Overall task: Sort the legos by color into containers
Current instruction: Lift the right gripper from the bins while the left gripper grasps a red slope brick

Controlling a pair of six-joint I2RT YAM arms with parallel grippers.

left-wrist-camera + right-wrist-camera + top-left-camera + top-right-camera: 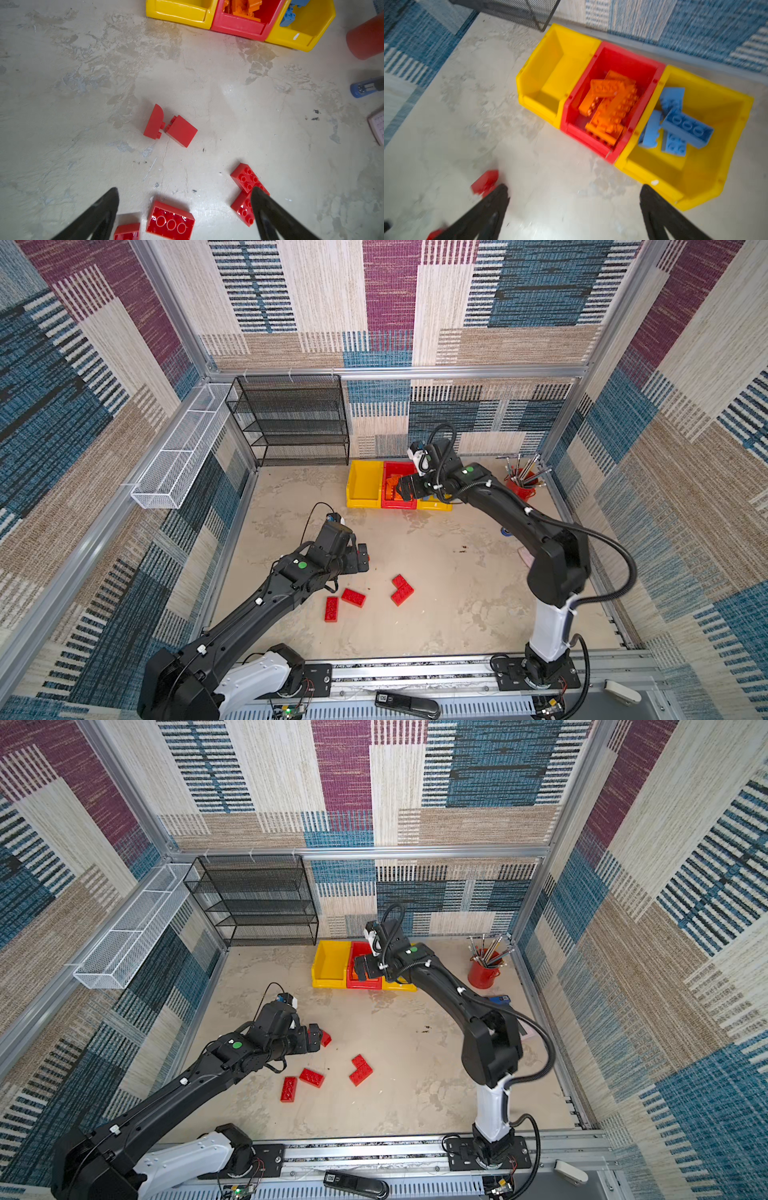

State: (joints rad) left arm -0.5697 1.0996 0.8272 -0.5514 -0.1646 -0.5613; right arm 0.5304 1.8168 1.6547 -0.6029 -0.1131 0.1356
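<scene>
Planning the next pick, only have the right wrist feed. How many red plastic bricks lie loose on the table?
Observer: Six red studded plastic bricks show in the left wrist view.
Operator: Left gripper?
Observer: The left gripper is open and empty, close to them.
Operator: Obstacles near the bins?
Observer: A red cup of metal tools stands right of the rightmost yellow plastic bin.

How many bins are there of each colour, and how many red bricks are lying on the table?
Yellow bins: 2
Red bin: 1
Red bricks on the table: 6
Total: 9
</scene>
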